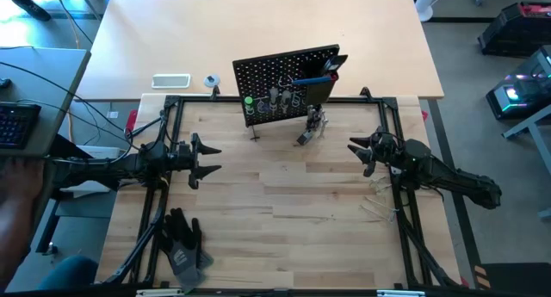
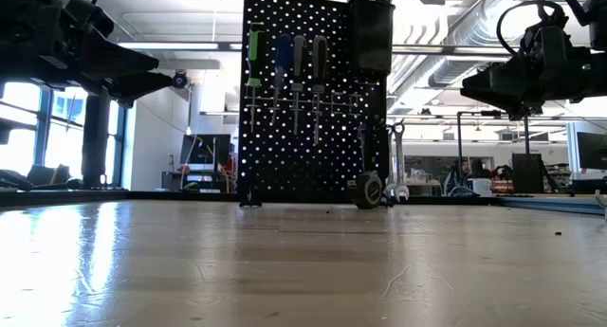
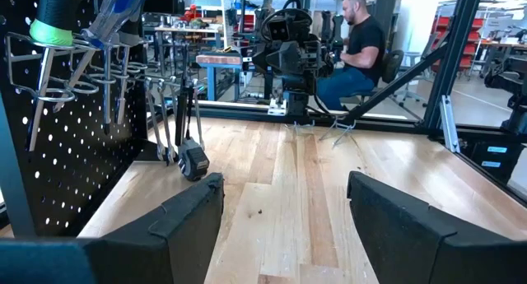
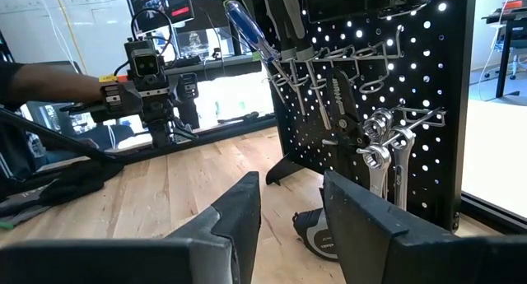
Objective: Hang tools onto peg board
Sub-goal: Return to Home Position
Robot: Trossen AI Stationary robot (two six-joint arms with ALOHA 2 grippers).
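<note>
Left hand (image 1: pixel 213 158) and right hand (image 1: pixel 358 157) are part open, empty — draw each back, clear of the peg board (image 1: pixel 280 73), without jolting the counter (image 1: pixel 293 215).

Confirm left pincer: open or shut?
Open. In the left wrist view the left pincer has its fingers set apart with nothing held between them; the high view shows the same spread.
</note>
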